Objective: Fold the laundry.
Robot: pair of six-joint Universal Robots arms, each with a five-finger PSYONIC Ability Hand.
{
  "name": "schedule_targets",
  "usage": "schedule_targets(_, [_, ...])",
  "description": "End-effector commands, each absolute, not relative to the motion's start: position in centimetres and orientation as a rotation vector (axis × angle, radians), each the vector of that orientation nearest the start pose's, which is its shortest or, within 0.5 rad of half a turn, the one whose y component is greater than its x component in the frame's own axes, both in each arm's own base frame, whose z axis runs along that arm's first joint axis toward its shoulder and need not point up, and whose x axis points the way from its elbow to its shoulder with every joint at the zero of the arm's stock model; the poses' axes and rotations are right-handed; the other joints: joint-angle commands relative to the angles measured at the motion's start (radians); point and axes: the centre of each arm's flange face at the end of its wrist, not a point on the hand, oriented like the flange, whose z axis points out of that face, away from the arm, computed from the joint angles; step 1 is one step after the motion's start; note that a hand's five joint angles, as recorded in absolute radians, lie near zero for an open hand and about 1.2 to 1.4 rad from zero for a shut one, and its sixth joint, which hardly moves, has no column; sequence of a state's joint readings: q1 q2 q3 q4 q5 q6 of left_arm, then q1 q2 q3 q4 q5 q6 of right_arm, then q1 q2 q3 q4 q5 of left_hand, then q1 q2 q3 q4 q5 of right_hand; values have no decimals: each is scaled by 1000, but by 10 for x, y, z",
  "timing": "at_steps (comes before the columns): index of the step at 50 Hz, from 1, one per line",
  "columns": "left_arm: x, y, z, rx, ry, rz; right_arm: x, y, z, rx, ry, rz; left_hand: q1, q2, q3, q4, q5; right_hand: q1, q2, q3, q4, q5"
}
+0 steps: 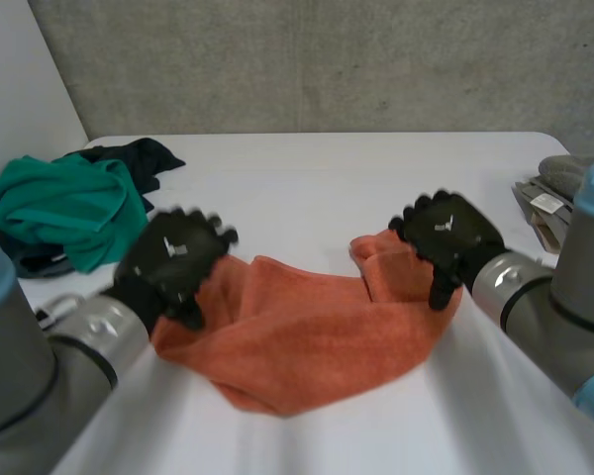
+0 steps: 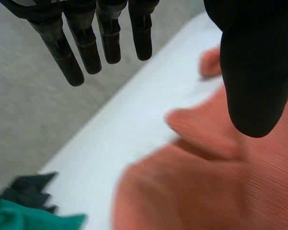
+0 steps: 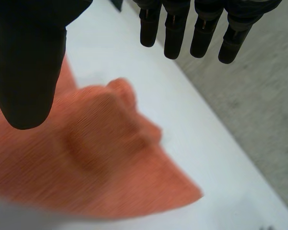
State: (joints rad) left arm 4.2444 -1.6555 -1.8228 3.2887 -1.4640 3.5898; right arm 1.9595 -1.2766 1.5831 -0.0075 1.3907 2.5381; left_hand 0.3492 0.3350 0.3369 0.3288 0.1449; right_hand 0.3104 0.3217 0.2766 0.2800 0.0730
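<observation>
Where the left arm is ending, left hand [image 1: 173,259]: it is hanging over the left end of the orange cloth [image 1: 307,336], its fingers [image 2: 110,38] stretching out straight and well apart from the thumb, gripping nothing. Whether the palm is touching the fabric is not clear.
Right hand [image 1: 445,237]: it is hovering over the cloth's right end, its fingers [image 3: 175,33] also pointing straight with a wide gap to the thumb and closing on nothing. A raised fold is bunching up just under it.
Orange cloth: it is lying rumpled on the table [image 1: 327,178] toward the near edge, about midway between the left and right edges. Its two ends are reaching toward the far edge and its middle is sagging toward the near one.
Green cloth [image 1: 64,203]: it is sitting crumpled at the table's left edge, near the left hand but apart from the orange cloth.
Black garment [image 1: 139,156]: it is lying half under the green cloth, spreading toward the far left corner.
Grey pile [image 1: 564,183]: folded items are resting at the table's right edge, beyond the right arm.
</observation>
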Motion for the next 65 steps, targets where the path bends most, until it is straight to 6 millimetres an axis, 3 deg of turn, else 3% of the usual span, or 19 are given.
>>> schedule_targets(1, [-268, -241, 232, 1154, 2131, -2115, 271, -268, 242, -1408, 2048, -1940, -15, -1, -3, 5, 14, -55, -66, -21, -25, 8])
schedule_targets(11, [-292, -273, 182, 1331, 2270, -1973, 294, -297, 201, -1855, 1967, -1734, -89, -74, -76, -68, -59, 27, 15, 61, 57, 90])
schedule_targets(24, [-312, -293, 116, 1464, 2402, -1794, 301, -315, 141, -1848, 2053, -1551, -10, 4, 2, 11, 20, 220, 209, 254, 251, 283])
schedule_targets(25, [-312, -294, 111, 1480, 2408, -1766, 301, -317, 140, -1831, 2060, -1559, 55, 69, 67, 75, 84, 288, 276, 321, 318, 351])
schedule_targets(26, [-312, -295, 108, 1496, 2414, -1737, 303, -322, 139, -1788, 2075, -1587, 166, 180, 178, 186, 195, 562, 550, 595, 592, 624])
schedule_targets(28, [-313, -297, 104, 1543, 2410, -1659, 305, -328, 141, -1742, 2079, -1634, 819, 833, 831, 839, 849, 1061, 1049, 1095, 1091, 1124])
schedule_targets(29, [-314, -298, 105, 1553, 2398, -1643, 306, -332, 143, -1719, 2080, -1663, 1045, 1059, 1057, 1065, 1075, 1086, 1074, 1119, 1116, 1148])
schedule_targets(33, [-318, -320, 131, 1464, 2278, -1723, 310, -354, 167, -1592, 2041, -1895, 1047, 1061, 1059, 1067, 1077, 1086, 1075, 1120, 1116, 1149])
schedule_targets(36, [-324, -351, 180, 1260, 2063, -1987, 312, -376, 210, -1429, 1974, -2188, 1047, 1061, 1059, 1067, 1077, 1086, 1075, 1120, 1116, 1149])
schedule_targets(37, [-325, -358, 197, 1203, 1990, -2073, 312, -385, 238, -1312, 1925, -2341, 1047, 1061, 1059, 1067, 1077, 1086, 1075, 1120, 1116, 1149])
schedule_targets(38, [-325, -368, 235, 1080, 1838, -2237, 312, -388, 253, -1245, 1897, -2413, 1047, 1061, 1059, 1067, 1077, 1086, 1075, 1120, 1116, 1149])
schedule_targets(39, [-325, -372, 254, 1022, 1765, -2314, 311, -391, 266, -1181, 1868, -2476, 1047, 1061, 1059, 1067, 1077, 1086, 1075, 1120, 1116, 1149])
schedule_targets(43, [-321, -374, 330, 792, 1405, -2621, 303, -391, 334, -907, 1679, -2710, 1047, 1061, 1059, 1067, 1077, 1086, 1075, 1120, 1116, 1149])
schedule_targets(46, [-317, -367, 366, 677, 1232, -2757, 298, -380, 371, -796, 1550, -2775, 1047, 1061, 1059, 1067, 1077, 1086, 1075, 1120, 1116, 1149])
schedule_targets(48, [-314, -363, 370, 675, 1225, -2765, 296, -374, 381, -787, 1522, -2782, 1047, 1061, 1059, 1067, 1077, 1086, 1075, 1120, 1116, 1149])
schedule_targets(51, [-304, -362, 359, 701, 1315, -2710, 297, -367, 373, -868, 1555, -2708, 1047, 1061, 1059, 1067, 1077, 1086, 1075, 1120, 1116, 1149])
schedule_targets(53, [-300, -361, 345, 728, 1390, -2662, 299, -365, 353, -951, 1617, -2598, 1047, 1061, 1059, 1067, 1077, 1086, 1075, 1120, 1116, 1149])
schedule_targets(59, [-287, -337, 271, 881, 1733, -2410, 290, -358, 291, -1114, 1833, -2335, 1047, 1061, 1059, 1067, 1077, 1086, 1075, 1120, 1116, 1149])
schedule_targets(65, [-266, -287, 185, 1038, 2049, -2093, 274, -317, 216, -1292, 2136, -1894, 1047, 1061, 1059, 1067, 1077, 1086, 1075, 1120, 1116, 1149])
